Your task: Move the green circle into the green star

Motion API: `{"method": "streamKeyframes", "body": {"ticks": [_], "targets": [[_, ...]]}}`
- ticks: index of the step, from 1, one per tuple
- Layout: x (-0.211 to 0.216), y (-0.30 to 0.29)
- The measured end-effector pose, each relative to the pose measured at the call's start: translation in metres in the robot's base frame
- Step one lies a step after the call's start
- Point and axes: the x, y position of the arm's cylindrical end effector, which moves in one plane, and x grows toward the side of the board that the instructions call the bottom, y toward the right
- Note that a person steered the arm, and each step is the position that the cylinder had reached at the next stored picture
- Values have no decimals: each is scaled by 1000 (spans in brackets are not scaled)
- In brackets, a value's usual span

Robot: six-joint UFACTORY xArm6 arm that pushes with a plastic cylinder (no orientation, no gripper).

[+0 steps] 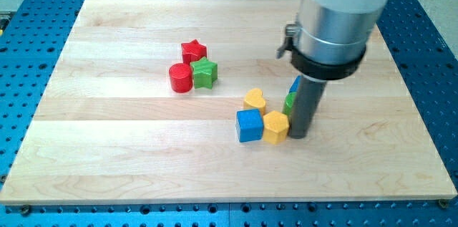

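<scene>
The green star (pixel 205 73) sits left of the board's middle, touching a red circle (pixel 181 78) on its left and a red star (pixel 193 51) above it. The green circle (pixel 289 102) is only partly seen, a green sliver at the left edge of my rod. My tip (pixel 298 135) rests on the board just right of a yellow hexagon (pixel 276 127) and just below the green circle. A blue piece (pixel 294 84) peeks out above the green circle, mostly hidden by the rod.
A blue cube (pixel 250 124) touches the yellow hexagon's left side, and a yellow heart (pixel 255 100) sits just above them. The wooden board (pixel 129 155) lies on a blue perforated table. The arm's large silver and white body (pixel 336 19) covers the upper right.
</scene>
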Motion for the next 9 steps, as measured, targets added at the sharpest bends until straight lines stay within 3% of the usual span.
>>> {"method": "streamKeyframes", "body": {"ticks": [2,3,5,7,9], "targets": [[17,7],[-8,36],[-79,25],[-29,11],[-80,-30]]}}
